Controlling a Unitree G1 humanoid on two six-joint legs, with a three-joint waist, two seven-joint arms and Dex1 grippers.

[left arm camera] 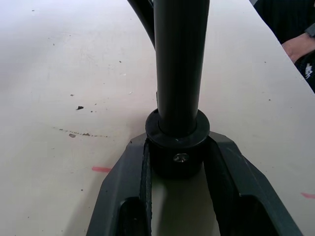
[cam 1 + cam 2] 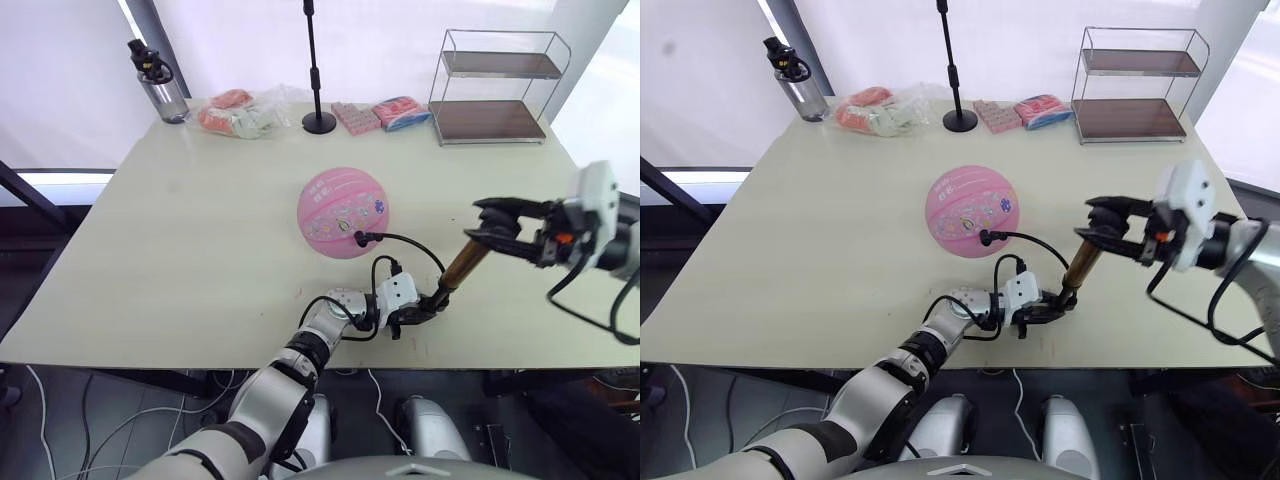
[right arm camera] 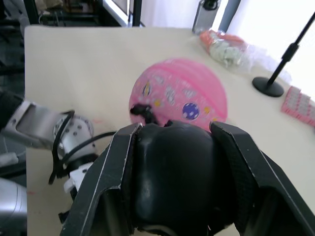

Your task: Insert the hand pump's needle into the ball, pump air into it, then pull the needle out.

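- Hand pump (image 2: 462, 264): gold-bronze cylinder, tilted, base on the table (image 2: 180, 250) near the front edge, top leaning toward the robot's right; held at both ends.
- Left gripper (image 2: 420, 308): low at the table surface, fingers pinched on the pump's black bottom cap; the left wrist view shows the cap (image 1: 177, 147) seated between both fingers (image 1: 129, 187), touching them.
- Right gripper (image 2: 490, 228): raised above the table on the robot's right, fingers closed around the black handle (image 3: 172, 172) at the pump's upper end; the right wrist view shows the handle pressed between the two pads.
- Hose (image 2: 415, 243): thin, black, curving from the pump's lower end up to the ball.
- Needle: its black fitting (image 2: 362, 239) sits against the ball's near side; the pin itself is too small to tell.
- Ball (image 2: 343, 212): pink, printed, with a purple flower mark, at the table's centre, beyond and to the left of both grippers, apart from them, linked only by the hose.
- Far edge of table: water bottle (image 2: 160, 85), clear bag of packets (image 2: 240, 112), black stand (image 2: 318, 70), wire shelf (image 2: 495, 85).
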